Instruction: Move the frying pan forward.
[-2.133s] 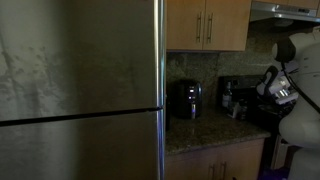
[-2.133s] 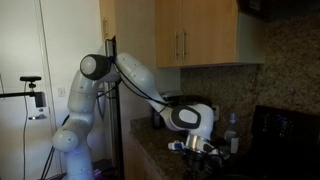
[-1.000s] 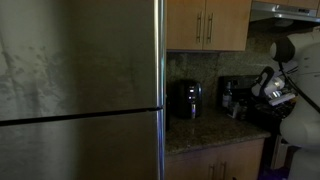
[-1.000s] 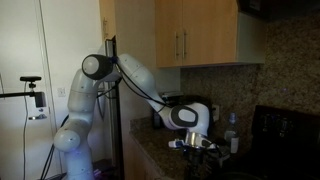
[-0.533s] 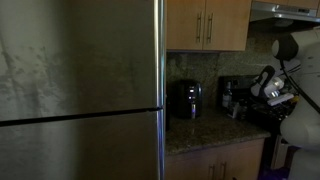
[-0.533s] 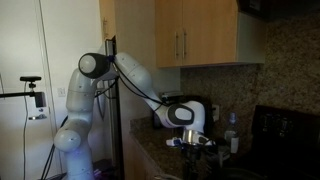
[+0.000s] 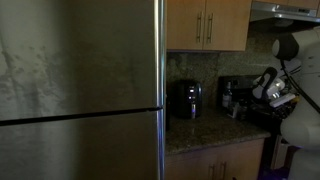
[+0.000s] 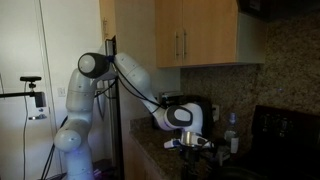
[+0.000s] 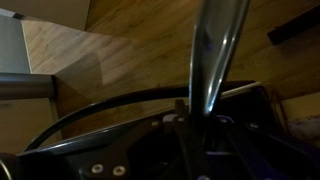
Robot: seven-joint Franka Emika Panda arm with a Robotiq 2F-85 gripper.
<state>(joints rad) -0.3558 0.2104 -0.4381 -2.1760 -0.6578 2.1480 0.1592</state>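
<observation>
Steel-grey and glossy in the wrist view: handle of the frying pan rising straight up from the gripper, jaws clamped shut on it, dark pan rim curving away to the left against a wood-grained surface. Seen in both exterior views as a white arm reaching down under the wooden cabinets, gripper low above the black stove, pan body too dark to pick out there.
</observation>
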